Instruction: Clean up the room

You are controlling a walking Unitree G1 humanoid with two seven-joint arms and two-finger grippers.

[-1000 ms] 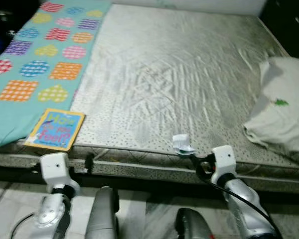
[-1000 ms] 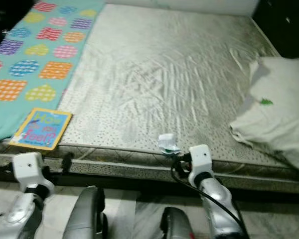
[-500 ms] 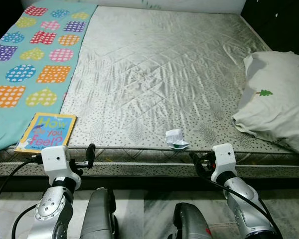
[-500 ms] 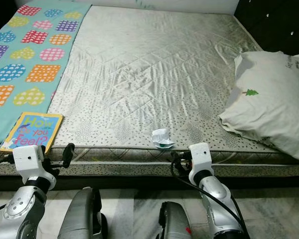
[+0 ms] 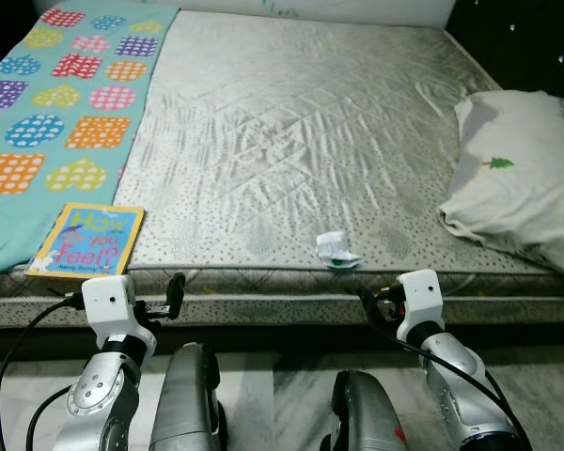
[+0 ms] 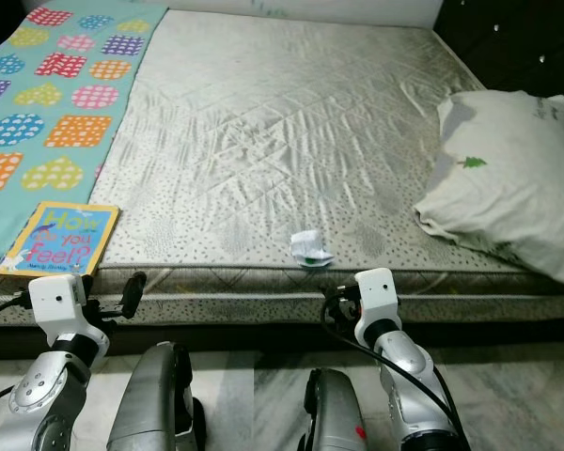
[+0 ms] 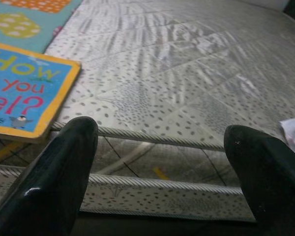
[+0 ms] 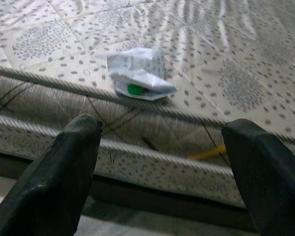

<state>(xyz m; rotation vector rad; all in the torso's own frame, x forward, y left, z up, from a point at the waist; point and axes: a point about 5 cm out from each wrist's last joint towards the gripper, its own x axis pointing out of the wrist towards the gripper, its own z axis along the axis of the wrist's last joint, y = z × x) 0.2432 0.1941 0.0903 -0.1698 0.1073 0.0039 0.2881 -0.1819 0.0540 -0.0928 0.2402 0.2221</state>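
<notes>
**Bedside, both grippers low at mattress edge**

Facing a bare grey quilted mattress (image 5: 301, 122), dotted pattern toward the near edge, piped seam along the side. Crumpled white wrapper (image 5: 336, 250) with a green spot lying on the mattress just inside the near edge, right of centre; seen close in the right wrist view (image 8: 139, 74), resting flat, nothing touching it.

Right gripper (image 8: 162, 172) held below and in front of the mattress side, fingers (image 8: 69, 167) spread wide apart, nothing between them; wrapper straight ahead, apart from the tips. In the head view, right wrist (image 5: 419, 299) just under the mattress edge, near the wrapper.

Left gripper (image 7: 162, 172) likewise low at the mattress side, fingers (image 7: 59, 172) wide apart and holding nothing. Children's book (image 5: 86, 241), blue cover with yellow border, lying flat at the near corner, partly over the teal blanket (image 5: 56, 103) patterned with coloured hearts and squares. Book corner just beside the left fingertip in the wrist view (image 7: 19, 93), not touching.

White pillow (image 5: 517, 178) with small green tree print on the mattress's right side, well apart from the wrapper.
</notes>
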